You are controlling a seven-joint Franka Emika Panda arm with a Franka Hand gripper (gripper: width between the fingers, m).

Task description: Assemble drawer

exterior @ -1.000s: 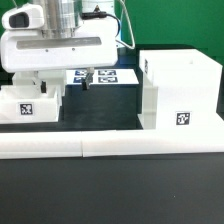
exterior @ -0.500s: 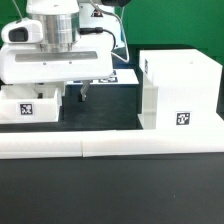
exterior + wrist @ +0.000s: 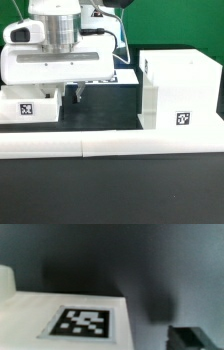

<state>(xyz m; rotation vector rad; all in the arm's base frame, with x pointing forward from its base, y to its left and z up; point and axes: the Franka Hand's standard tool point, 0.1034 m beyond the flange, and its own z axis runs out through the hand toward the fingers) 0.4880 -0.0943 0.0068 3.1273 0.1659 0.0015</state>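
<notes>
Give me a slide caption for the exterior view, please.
Gripper hangs low over the right wall of a small tray.

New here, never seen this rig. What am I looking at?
A Franka Panda arm with a two-finger gripper, assembling a drawer. The sharper picture comes from a camera off the arm. The blurry one comes from a wrist camera and shows a white tagged surface. On the dark table: the large open-fronted drawer shell, a small tray, low white border bars. The gripper hangs near the tray, apparently holding nothing; open or shut is unclear.
</notes>
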